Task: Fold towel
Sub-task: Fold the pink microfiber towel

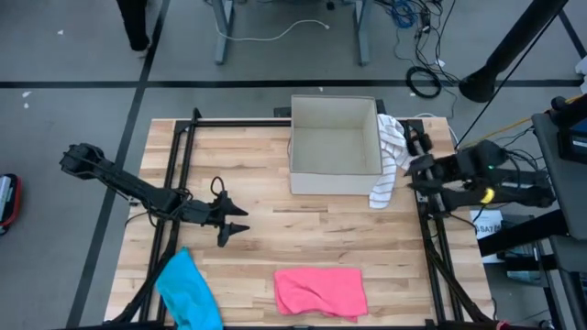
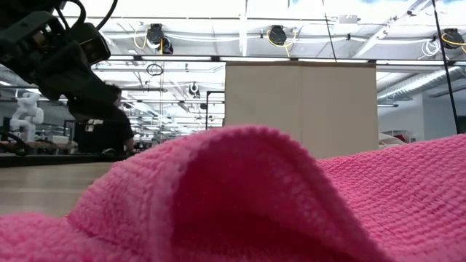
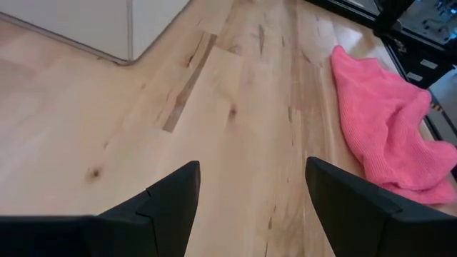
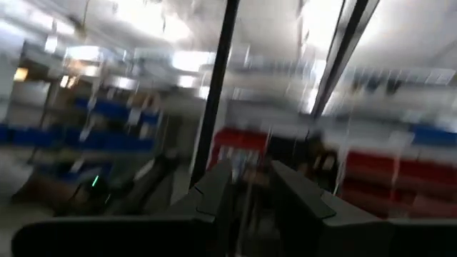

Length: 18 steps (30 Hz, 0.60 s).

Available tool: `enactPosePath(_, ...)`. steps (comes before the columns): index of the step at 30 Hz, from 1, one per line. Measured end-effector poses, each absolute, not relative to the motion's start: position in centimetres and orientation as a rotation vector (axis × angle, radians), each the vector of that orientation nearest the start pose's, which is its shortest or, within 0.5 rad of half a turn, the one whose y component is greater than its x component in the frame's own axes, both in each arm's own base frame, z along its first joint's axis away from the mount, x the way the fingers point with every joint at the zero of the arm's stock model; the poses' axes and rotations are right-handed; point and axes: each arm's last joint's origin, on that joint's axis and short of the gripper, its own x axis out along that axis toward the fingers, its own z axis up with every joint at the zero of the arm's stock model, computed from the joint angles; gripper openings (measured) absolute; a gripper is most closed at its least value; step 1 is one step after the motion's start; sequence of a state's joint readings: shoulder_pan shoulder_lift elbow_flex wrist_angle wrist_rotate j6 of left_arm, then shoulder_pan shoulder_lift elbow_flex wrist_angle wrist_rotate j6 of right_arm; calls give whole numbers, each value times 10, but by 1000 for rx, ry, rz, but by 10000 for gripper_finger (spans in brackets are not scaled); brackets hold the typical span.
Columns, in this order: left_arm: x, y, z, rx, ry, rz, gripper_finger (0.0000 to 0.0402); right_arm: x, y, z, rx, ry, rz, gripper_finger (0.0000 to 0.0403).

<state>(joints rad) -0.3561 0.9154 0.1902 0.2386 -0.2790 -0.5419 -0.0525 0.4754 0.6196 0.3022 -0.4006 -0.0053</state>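
Only the high view shows the blue cloth beside the pink towel; left gripper released, empty

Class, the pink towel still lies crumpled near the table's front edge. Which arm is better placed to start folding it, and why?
The left arm. Its claw is open over bare wood close to the pink towel. The right claw is farther off, by the box and the striped cloth.

You are in a robotics lab: your wooden table stands on a grey floor strewn with cables, under ceiling lights, with a white humanoid robot behind.
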Motion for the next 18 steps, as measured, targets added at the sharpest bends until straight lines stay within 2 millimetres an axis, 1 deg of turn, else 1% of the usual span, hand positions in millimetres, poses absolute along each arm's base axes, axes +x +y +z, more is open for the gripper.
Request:
enactPosePath(3,159,-51,150,-382,469,52,261,126,6,363,-73,-252,371,82)
enactPosePath(6,159,-51,150,-382,474,53,261,149,5,353,-37,-74,381,82)
enactPosePath(9,158,-50,149,-381,488,58,261,170,8,332,1,102,404,82)
enactPosePath(12,157,-51,147,-393,514,48,261,189,16,312,39,254,445,82)
enactPosePath(15,156,-51,145,-398,545,26,261,208,32,286,83,394,509,82)
enactPosePath(18,156,-51,144,-399,555,18,261,226,55,264,74,488,596,82)
